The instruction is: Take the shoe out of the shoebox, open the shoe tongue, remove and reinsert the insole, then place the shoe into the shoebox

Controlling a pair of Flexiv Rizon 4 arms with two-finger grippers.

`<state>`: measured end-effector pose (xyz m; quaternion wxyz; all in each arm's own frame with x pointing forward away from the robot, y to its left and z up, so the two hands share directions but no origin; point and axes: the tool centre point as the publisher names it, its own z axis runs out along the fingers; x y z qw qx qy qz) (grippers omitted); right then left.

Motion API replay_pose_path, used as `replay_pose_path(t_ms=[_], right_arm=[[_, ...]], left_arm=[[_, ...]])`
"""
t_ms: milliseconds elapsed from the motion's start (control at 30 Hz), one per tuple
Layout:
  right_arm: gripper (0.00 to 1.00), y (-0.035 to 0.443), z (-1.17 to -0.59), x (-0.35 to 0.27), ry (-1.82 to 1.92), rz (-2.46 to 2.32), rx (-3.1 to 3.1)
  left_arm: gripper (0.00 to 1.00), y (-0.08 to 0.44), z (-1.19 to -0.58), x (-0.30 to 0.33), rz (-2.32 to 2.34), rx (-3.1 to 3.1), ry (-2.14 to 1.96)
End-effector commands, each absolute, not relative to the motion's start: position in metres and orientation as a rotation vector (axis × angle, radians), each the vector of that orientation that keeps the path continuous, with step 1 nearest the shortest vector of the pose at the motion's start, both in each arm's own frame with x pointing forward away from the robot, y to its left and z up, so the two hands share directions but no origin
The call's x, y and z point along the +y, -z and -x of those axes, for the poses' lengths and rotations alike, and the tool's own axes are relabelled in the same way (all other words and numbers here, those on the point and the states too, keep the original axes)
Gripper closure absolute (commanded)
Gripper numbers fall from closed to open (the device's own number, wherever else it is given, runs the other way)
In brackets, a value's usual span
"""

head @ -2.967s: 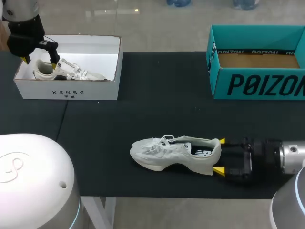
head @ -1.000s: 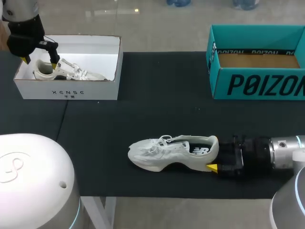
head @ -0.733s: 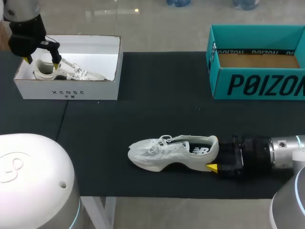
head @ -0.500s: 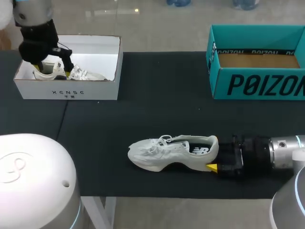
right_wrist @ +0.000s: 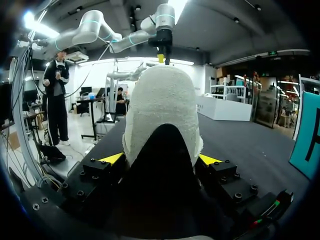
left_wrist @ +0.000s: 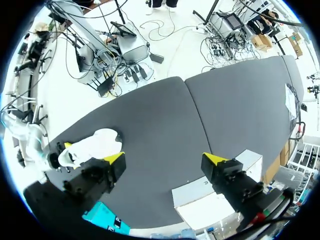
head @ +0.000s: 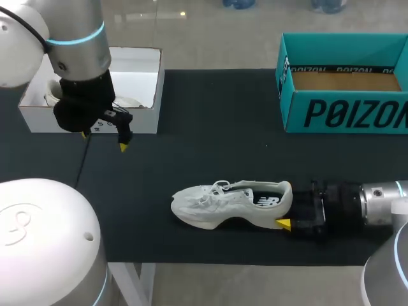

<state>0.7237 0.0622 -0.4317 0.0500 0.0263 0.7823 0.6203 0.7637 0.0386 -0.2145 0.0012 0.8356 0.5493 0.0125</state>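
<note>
White shoe out on the black desk, resting on its sole and clear of any box. Its heel is clamped from both sides between my right jaws, toe pointing straight away from them. In the right wrist view the heel fills the gap, a yellow tip pressed to each flank. The first step, getting the shoe out, looks done.

The rest appears untouched. The laces lie gathered over the tongue, which is not folded open. The insole sits inside the shoe, showing through the collar just ahead of my right jaws.

My left jaws hang wide open and empty above the desk, with the shoe ahead of them and well apart. The white box is close behind them, and a second shoe is partly visible inside it. The teal shoebox, open and seemingly empty, stands well off to one side of my right jaws.

Left to do, by my reading: open the tongue, pull and refit the insole, then box the shoe.
</note>
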Motion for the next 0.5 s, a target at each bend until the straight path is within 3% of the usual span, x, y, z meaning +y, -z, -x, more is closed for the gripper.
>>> replay_pose_path(t_ms=[33,500], right_arm=[[1.0,0.4339,-0.7248,0.0644,-1.885,-0.081,2.384],[1.0,0.4339,-0.7248,0.0644,-1.885,-0.081,2.384]], left_arm=[[0.0,0.2103,-0.7351,0.0372,-2.611,1.677,-0.175],[0.0,0.2095,-0.7339,0.0353,-2.648,1.615,-0.186]])
